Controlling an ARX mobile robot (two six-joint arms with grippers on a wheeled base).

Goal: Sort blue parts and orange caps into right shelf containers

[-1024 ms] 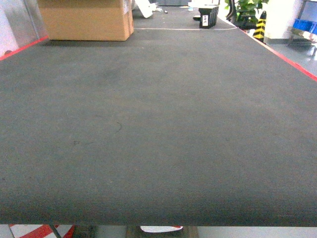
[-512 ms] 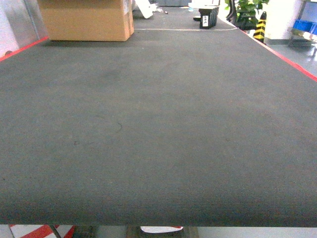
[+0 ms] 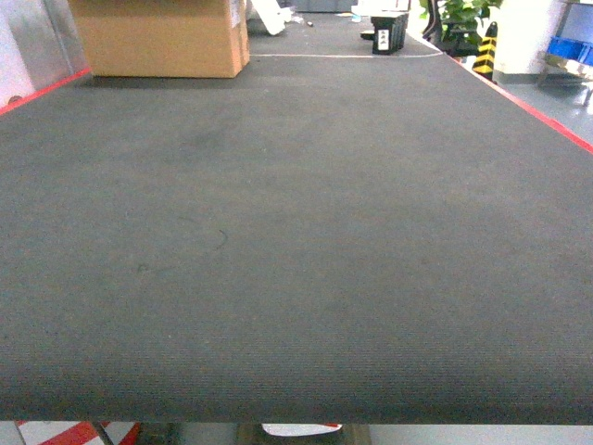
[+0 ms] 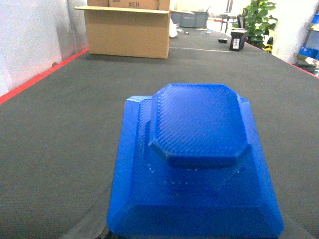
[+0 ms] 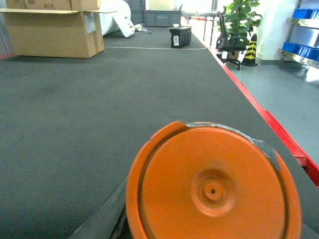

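A blue part (image 4: 195, 154), a stepped block with a raised octagonal top, fills the lower left wrist view. It hangs above the dark mat with my left gripper (image 4: 194, 233) shut on it, the fingers almost wholly hidden beneath it. An orange cap (image 5: 213, 186), a round disc with a small centre boss, fills the lower right wrist view, and my right gripper (image 5: 199, 231) is shut on it. Blue containers (image 5: 300, 49) sit on a metal shelf far off to the right. Neither arm shows in the head view.
A wide dark grey mat (image 3: 296, 241) with red edge strips stretches ahead. A large cardboard box (image 3: 162, 37) stands at its far left, a small black box (image 3: 390, 32) at the far end. A potted plant (image 5: 239, 20) and a striped cone (image 5: 250, 49) stand beyond the right edge.
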